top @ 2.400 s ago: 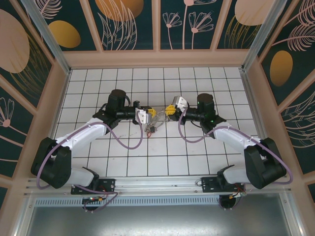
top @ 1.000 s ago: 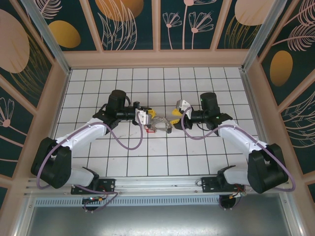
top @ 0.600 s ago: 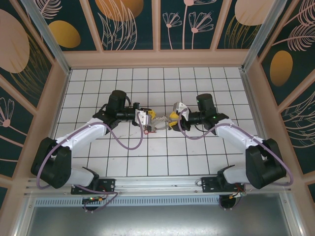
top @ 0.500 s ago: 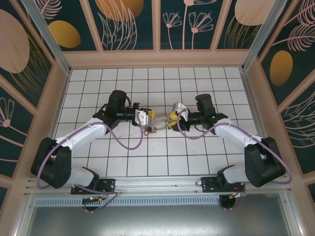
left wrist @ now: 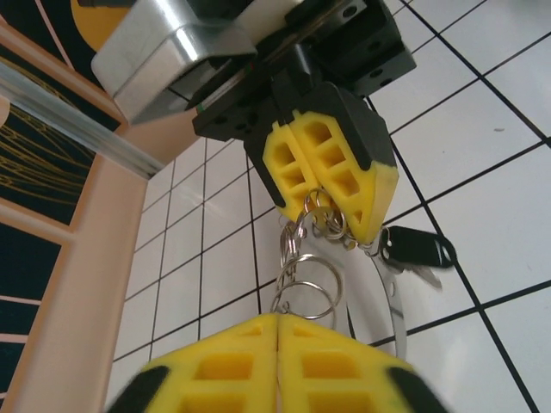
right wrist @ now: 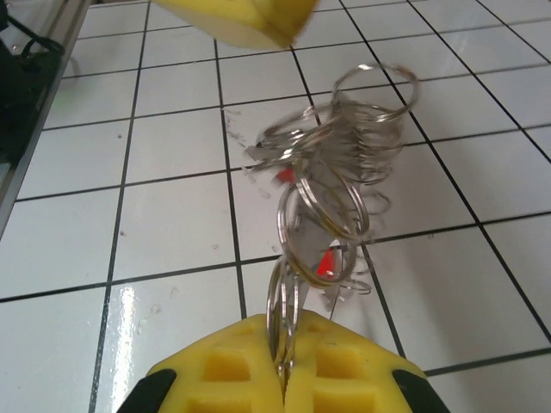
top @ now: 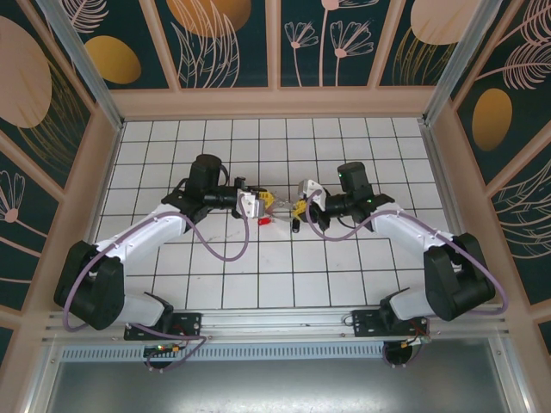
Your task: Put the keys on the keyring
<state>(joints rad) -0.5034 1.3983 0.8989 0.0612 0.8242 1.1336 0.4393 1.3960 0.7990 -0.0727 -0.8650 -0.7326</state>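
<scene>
The keyring is a bunch of linked silvery rings with small red tags, strung well above the tiles between my two grippers. My left gripper is shut, its yellow pads pinching one ring at the seam. Facing it, my right gripper is shut on the ring at the other end. The rings run up towards the left fingertip. A black-headed key and a thin curved metal band hang under the right gripper. A red tag dangles below.
White tiled floor spreads all round, closed in by tan walls at the back and sides. Purple cables loop from both arms. Both arm bases sit at the near edge.
My right gripper has come down a little and shut on a ring of the bunch. The left arm has stayed where it was.
</scene>
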